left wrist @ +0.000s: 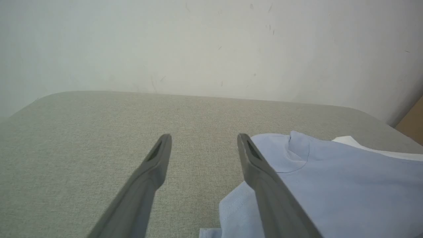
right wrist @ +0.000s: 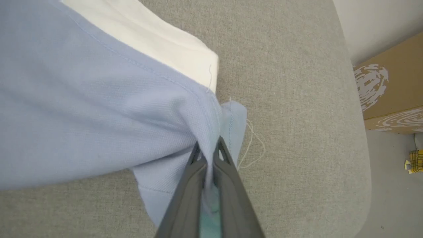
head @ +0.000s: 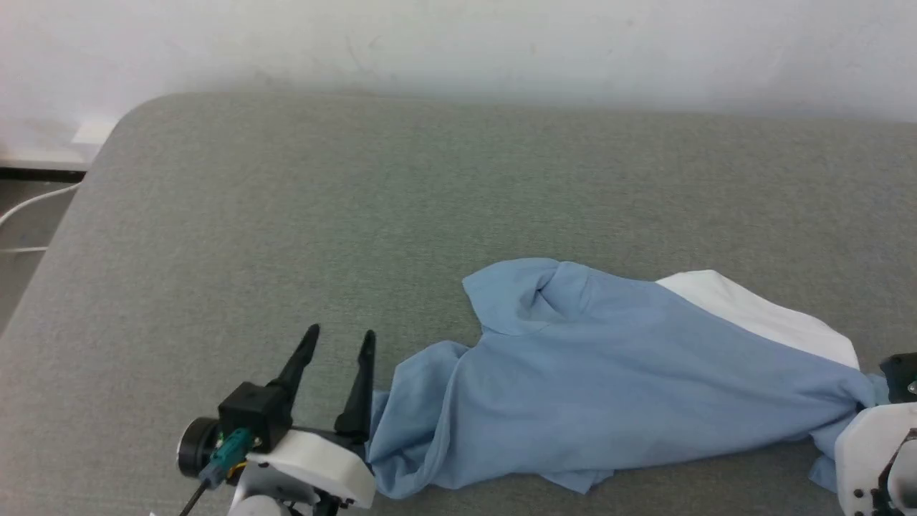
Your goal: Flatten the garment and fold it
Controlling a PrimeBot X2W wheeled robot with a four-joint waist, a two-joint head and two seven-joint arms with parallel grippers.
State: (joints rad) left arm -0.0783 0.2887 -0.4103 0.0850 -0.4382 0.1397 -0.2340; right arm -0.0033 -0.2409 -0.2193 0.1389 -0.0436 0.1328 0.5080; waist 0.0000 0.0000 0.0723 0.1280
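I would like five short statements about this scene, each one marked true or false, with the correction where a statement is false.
1. The right end effector is shut on the garment. True.
2. The left end effector grips the garment too. False: it is open and holds nothing.
3. The garment lies flat and folded. False: it is bunched and wrinkled on the grey surface.
4. A white part shows on the garment. True.
5. A cardboard box stands on the grey surface. False: it stands off the surface, beyond its edge.
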